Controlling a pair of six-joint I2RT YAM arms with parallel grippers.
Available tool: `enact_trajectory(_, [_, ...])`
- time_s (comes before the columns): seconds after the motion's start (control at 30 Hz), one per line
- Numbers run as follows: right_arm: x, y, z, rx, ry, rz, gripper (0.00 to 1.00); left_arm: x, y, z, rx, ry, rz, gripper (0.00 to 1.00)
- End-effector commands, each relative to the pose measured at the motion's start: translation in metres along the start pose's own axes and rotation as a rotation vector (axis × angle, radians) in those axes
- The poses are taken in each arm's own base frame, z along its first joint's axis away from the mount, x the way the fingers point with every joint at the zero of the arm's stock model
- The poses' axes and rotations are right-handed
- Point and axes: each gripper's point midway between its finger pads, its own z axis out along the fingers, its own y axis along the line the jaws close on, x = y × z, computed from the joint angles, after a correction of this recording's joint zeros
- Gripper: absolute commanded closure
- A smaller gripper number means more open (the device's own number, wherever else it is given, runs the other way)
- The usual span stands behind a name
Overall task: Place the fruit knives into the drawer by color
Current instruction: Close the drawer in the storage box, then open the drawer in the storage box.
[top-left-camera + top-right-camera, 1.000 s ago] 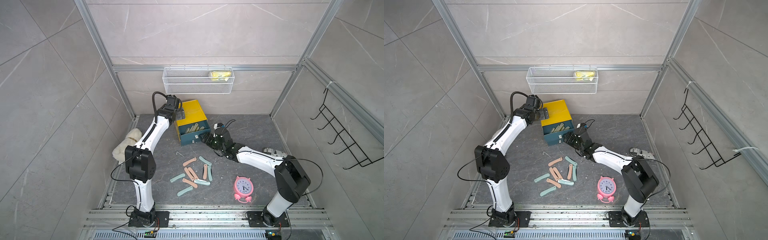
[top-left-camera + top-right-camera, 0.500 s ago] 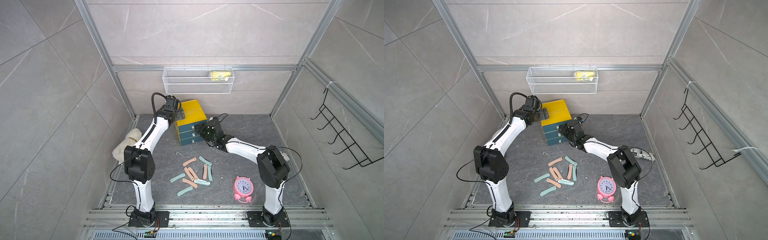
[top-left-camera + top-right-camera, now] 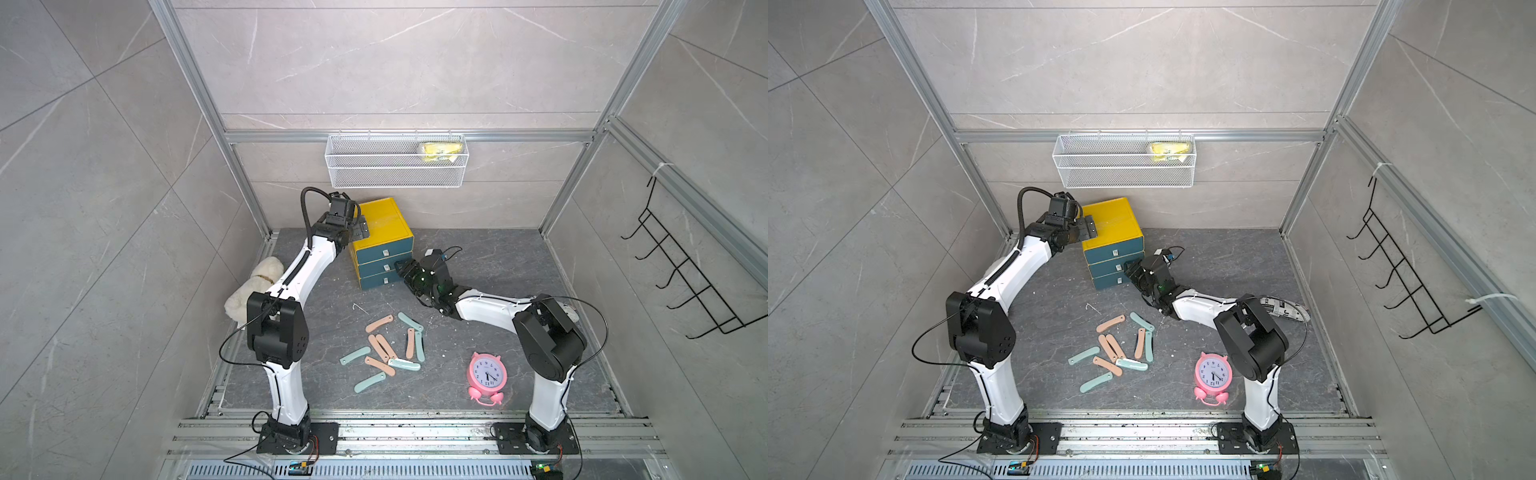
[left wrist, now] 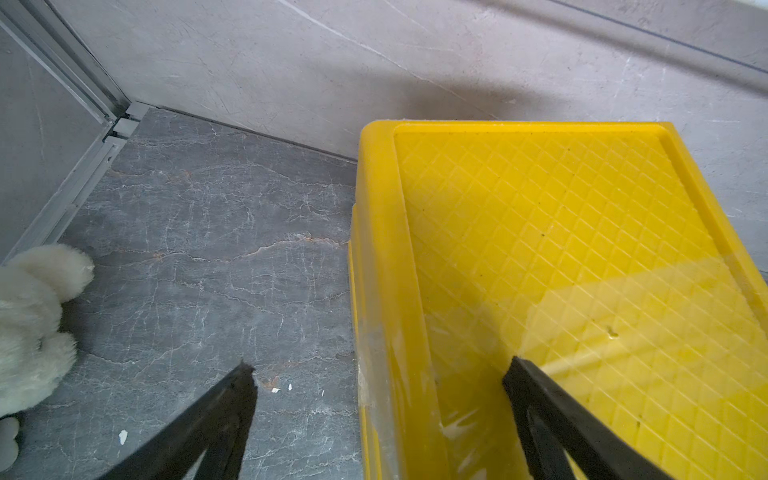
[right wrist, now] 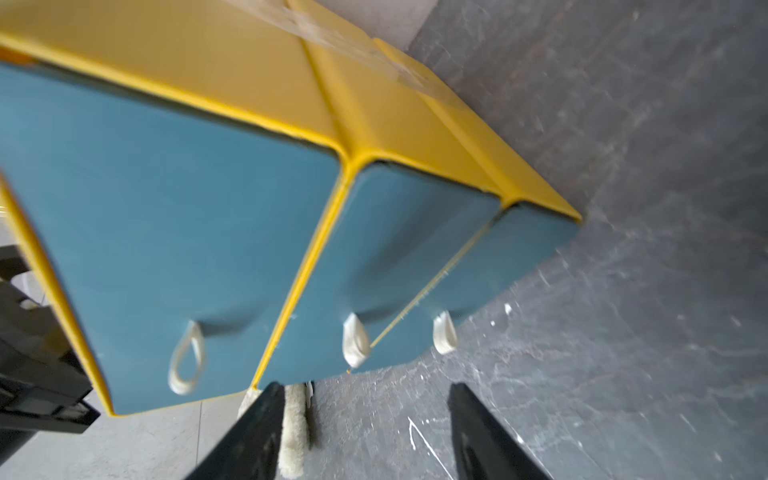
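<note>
The drawers stood shut, knives lying lower centre. My right gripper, part-open and empty, probably needed a pull next; left gripper gaped, empty.

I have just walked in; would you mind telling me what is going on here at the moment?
Two robot arms are sorting fruit knives into a small yellow drawer cabinet. Right now all three drawers are shut. The right gripper, open and empty, is at the drawer fronts near the middle pull; the left gripper, also open, straddles the cabinet's top edge. About ten pink and teal knives lie loose on the floor in front.
</note>
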Motion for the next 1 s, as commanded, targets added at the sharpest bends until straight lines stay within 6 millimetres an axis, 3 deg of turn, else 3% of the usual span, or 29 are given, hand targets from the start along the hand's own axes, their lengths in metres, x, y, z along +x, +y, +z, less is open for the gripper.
enact_trajectory(0.0, [0.006,0.015,0.01,-0.115,0.003,0.066,0.41,0.047,0.004,0.007,-0.001,0.167,0.048,0.03])
enact_trajectory(0.2, [0.011,0.009,0.041,-0.133,0.025,0.105,0.48,0.049,0.005,0.007,-0.002,0.173,0.051,0.03])
enact_trajectory(0.53, [0.007,0.015,0.054,-0.156,0.001,0.101,0.53,0.052,0.007,0.009,-0.002,0.181,0.054,0.03])
enact_trajectory(0.77, [0.008,0.014,0.064,-0.171,0.005,0.113,0.79,0.053,0.008,0.011,-0.004,0.184,0.055,0.03])
enact_trajectory(0.9, [0.009,0.017,0.057,-0.182,0.004,0.098,0.97,0.055,0.009,0.012,-0.008,0.189,0.052,0.03])
enact_trajectory(0.97, [0.011,0.016,0.05,-0.185,0.001,0.096,1.0,0.055,0.01,0.013,-0.008,0.19,0.051,0.03])
